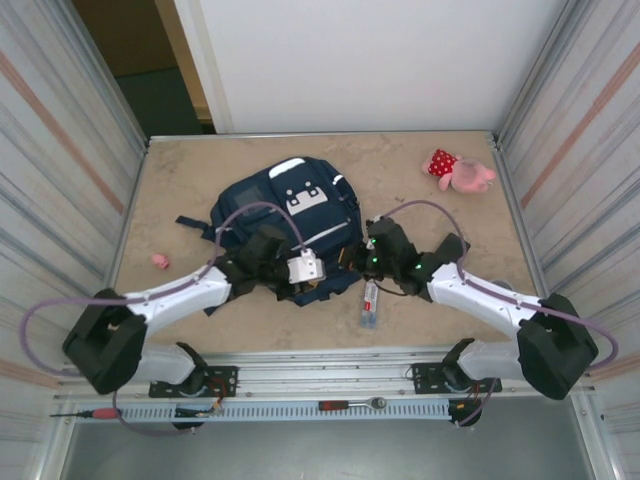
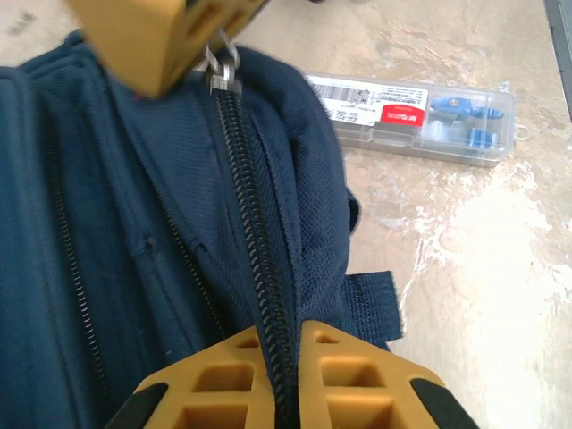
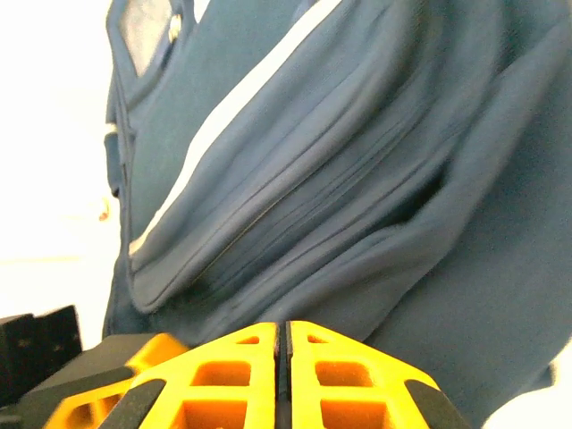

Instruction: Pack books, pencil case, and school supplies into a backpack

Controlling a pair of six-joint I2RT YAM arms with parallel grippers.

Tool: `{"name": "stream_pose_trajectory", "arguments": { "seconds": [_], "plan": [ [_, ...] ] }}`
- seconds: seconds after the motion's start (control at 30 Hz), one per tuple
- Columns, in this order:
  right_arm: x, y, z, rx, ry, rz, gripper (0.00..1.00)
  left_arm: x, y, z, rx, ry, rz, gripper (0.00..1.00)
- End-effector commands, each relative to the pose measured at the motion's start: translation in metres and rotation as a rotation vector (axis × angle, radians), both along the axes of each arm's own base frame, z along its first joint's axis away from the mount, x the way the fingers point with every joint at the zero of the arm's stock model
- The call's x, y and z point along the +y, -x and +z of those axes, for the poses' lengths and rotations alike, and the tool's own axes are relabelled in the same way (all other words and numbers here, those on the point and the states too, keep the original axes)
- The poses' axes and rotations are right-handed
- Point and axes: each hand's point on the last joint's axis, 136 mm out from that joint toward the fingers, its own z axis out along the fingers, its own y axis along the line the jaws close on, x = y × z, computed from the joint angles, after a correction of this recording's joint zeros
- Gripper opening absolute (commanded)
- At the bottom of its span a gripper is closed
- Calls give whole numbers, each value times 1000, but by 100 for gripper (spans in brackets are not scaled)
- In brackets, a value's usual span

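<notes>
The navy backpack lies in the middle of the table with its closed zipper running toward me. My left gripper is shut on the zipper seam at the bag's near edge. My right gripper is shut, and its tan fingers sit over the metal zipper pull, which runs up under their tip. A clear pack of school supplies with red and blue marks lies on the table beside the bag. The books and the pencil case are out of view.
A pink plush toy lies at the far right. A small pink object rests at the left. Metal walls close in both sides. A screwdriver and a ratchet lie on the front rail.
</notes>
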Motion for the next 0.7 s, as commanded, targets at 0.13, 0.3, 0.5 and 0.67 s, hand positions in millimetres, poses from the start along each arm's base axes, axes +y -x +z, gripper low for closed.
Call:
{"name": "stream_pose_trajectory", "arguments": {
  "seconds": [0.13, 0.3, 0.5, 0.67],
  "plan": [
    [-33, -3, -6, -15, 76, -2, 0, 74, 14, -7, 21, -136, 18, 9],
    [4, 10, 12, -78, 21, 73, 0, 67, 20, 10, 44, -92, 30, 43],
    [29, 23, 32, -118, -13, 112, 0, 11, 29, 28, -35, -48, 49, 67],
    [37, 30, 43, -134, -34, 132, 0, -13, 10, 18, -37, -34, 149, 63]
  ]
}}
